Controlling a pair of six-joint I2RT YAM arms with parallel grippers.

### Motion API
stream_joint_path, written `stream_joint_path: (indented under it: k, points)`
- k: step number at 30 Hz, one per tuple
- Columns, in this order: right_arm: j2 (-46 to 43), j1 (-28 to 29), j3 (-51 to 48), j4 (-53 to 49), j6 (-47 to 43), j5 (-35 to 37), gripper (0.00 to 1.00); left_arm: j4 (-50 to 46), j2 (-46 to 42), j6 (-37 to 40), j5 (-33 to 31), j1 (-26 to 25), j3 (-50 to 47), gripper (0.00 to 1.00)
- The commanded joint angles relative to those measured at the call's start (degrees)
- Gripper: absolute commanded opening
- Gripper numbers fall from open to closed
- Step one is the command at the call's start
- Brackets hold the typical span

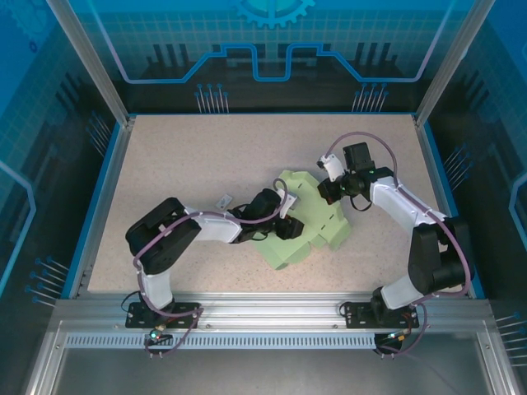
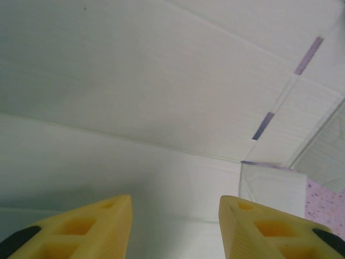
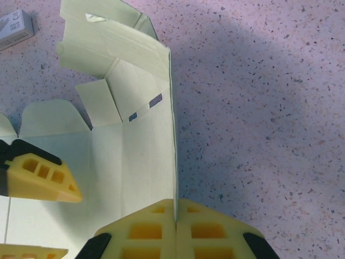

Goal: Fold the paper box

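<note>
The paper box [image 1: 317, 222] is a pale mint-green die-cut sheet, partly folded, lying mid-table. My right gripper [image 1: 331, 191] is at its far right edge. In the right wrist view it [image 3: 175, 208] is shut on the top edge of an upright card wall [image 3: 156, 162]. Flaps [image 3: 108, 43] stand raised at the far end. My left gripper [image 1: 286, 220] reaches in from the left over the sheet. It [image 2: 175, 226] is open, its yellow fingers [image 2: 102, 226] apart just above the flat card [image 2: 161, 81], with nothing between them. Both left fingers [image 3: 46, 181] also appear over the panel in the right wrist view.
A small white scrap [image 1: 224, 200] lies on the speckled table [image 1: 181, 164] just left of the sheet, and shows as a little grey block [image 3: 13, 27] in the right wrist view. Blue rails and metal posts ring the table. Bare table lies to the right of the card wall [image 3: 259, 108].
</note>
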Motion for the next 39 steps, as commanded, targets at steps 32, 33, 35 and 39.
stream_joint_path:
  k: [32, 33, 35, 39]
  points:
    - [-6.87, 10.22, -7.73, 6.62, 9.66, 3.66, 0.03, 12.0, 10.07, 0.22, -3.86, -1.75, -0.15, 0.47]
    - [-6.87, 10.73, -7.89, 6.78, 9.96, 4.26, 0.03, 12.34, 10.07, 0.12, -3.89, -1.7, -0.35, 0.47]
    - [-6.66, 11.47, -8.09, 7.0, 10.15, 5.19, 0.03, 12.98, 9.98, 0.08, -3.96, -1.77, -0.68, 0.47]
    - [-6.68, 11.57, -8.19, 7.11, 10.0, 6.86, 0.04, 13.97, 9.21, -0.03, -4.37, -1.77, -1.63, 0.48]
